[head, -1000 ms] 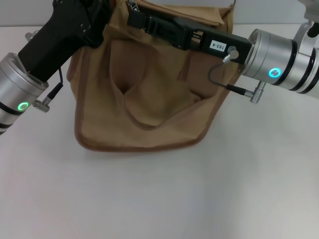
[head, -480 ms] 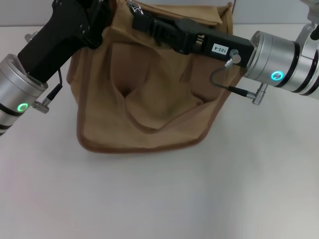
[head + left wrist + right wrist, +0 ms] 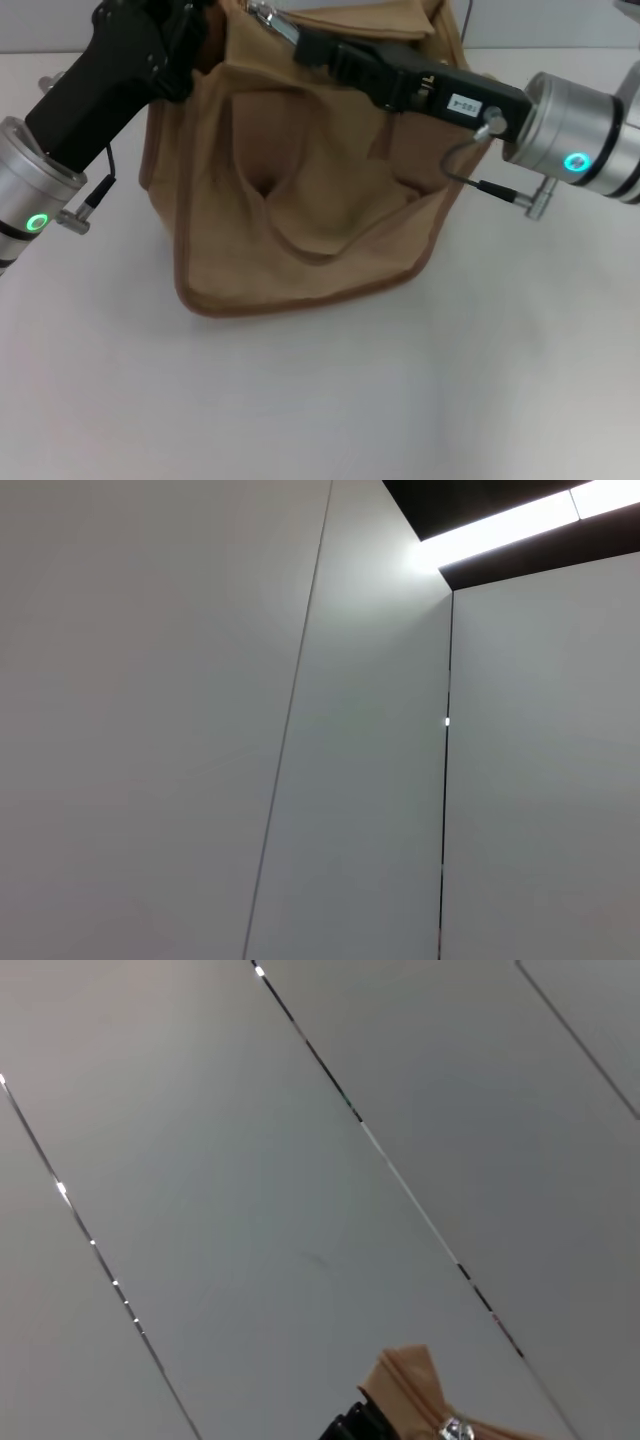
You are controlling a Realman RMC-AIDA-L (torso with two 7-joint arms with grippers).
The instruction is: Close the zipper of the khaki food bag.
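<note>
the right gripper (image 3: 285,30) is set at the top rim of the khaki food bag (image 3: 300,200), its black tips at the zipper (image 3: 262,13) – whether they are pinched on the pull tab cannot be told. the left gripper (image 3: 190,25) is pressed against the bag's left top corner, its fingers hidden. the bag stands on the white table (image 3: 400,400). the pulling step seems in hand – next, a steady draw along the track is called for, the corner being braced.
</note>
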